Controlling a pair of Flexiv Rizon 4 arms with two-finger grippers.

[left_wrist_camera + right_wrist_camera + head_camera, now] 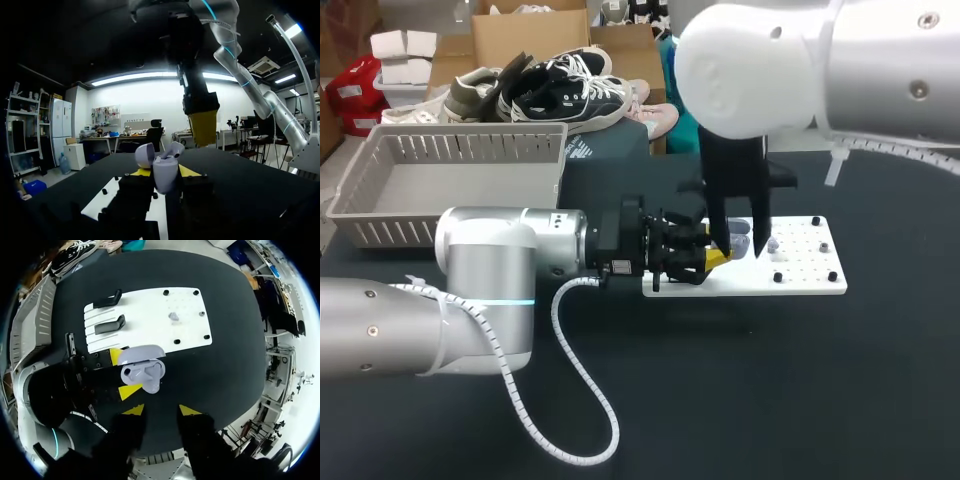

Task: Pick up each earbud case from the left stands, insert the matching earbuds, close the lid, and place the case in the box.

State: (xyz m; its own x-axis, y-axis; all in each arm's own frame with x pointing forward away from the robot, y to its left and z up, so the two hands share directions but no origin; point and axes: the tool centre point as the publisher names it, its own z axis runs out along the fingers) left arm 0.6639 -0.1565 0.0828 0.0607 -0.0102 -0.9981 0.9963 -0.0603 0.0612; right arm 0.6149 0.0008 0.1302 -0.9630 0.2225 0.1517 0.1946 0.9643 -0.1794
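With the left gripper (712, 258) clamped on the open case (142, 371) just beside the white board (150, 320) and the right gripper (161, 410) spread empty above it, earbud insertion looks half done, so next the right gripper must fetch the earbud (173, 316) lying on the board.

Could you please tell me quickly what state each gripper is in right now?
Left gripper: closed on the open-lidded earbud case.
Right gripper: open, holding nothing.

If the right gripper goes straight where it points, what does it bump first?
Most likely the open earbud case, held by the left gripper straight ahead of the right gripper; how far is unclear.
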